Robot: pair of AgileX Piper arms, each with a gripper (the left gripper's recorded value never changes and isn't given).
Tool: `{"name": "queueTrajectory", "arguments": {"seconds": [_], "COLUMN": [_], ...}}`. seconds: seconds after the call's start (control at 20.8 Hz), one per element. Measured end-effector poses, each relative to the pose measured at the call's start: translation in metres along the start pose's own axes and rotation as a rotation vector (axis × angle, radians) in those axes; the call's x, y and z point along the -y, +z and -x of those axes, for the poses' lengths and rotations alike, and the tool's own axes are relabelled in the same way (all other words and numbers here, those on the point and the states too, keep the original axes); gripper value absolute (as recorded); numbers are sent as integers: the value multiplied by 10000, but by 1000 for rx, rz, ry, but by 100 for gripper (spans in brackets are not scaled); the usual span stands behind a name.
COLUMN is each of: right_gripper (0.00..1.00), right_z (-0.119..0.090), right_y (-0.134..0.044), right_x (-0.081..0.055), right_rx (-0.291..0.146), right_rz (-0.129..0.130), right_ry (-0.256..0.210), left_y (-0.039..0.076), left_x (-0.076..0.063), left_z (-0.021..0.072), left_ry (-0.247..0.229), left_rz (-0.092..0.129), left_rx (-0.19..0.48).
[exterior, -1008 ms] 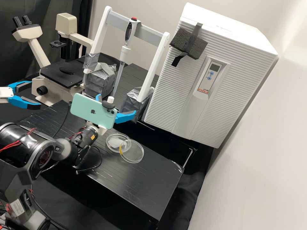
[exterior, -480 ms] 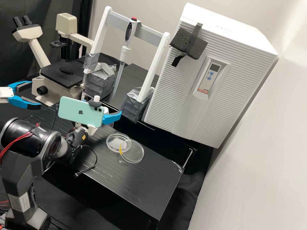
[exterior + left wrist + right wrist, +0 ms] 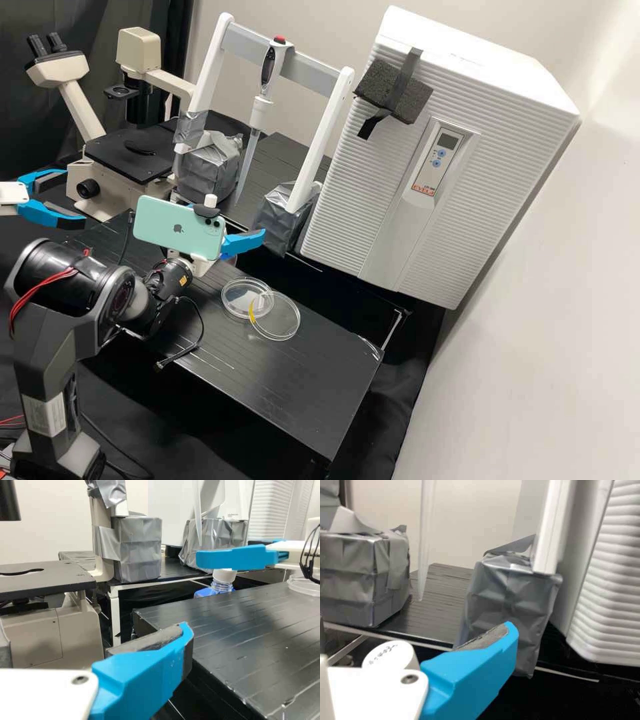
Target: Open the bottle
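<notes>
Two overlapping dishes (image 3: 260, 309) sit mid-way along the counter (image 3: 293, 383), boxy machine (image 3: 433, 167) behind-right, pipette stand (image 3: 321, 137) behind with a pipette (image 3: 257, 110) hanging in it, microscope (image 3: 110, 167) further left, bottle (image 3: 220, 584) tucked just behind the counter's back edge

A black bench (image 3: 287, 373) with fine ribs fills the lower middle; at right, a white cabinet (image 3: 400, 200) ribbed in thin horizontal lines carries a black foam pad (image 3: 393, 90). At upper left, a cream microscope (image 3: 100, 180) with a black stage stands by silver-grey taped blocks (image 3: 207, 163), with a mint-green phone (image 3: 175, 228) left of centre and the left gripper (image 3: 72, 199), bright blue and white, at the left edge. The bottle (image 3: 221, 584) is clear, blue-tinted, white-capped; the clear dishes (image 3: 277, 321) bear a yellow mark.
</notes>
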Motion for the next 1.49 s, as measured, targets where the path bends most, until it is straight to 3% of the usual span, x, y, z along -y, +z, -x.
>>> {"name": "queueTrajectory", "arguments": {"seconds": [0.62,0.67,1.49], "right_gripper": [100,0,0], "right_z": [-44,-44,-53], "right_y": [84,84,74], "right_x": [100,100,186], "right_rx": [29,29,25], "right_rz": [5,5,15], "right_ry": [-32,-32,-60], "left_y": [0,0,8], "left_x": [0,0,2], "left_z": [0,0,-3], "left_ry": [0,0,-1], "left_rz": [0,0,0], "left_rx": [0,0,4]}}
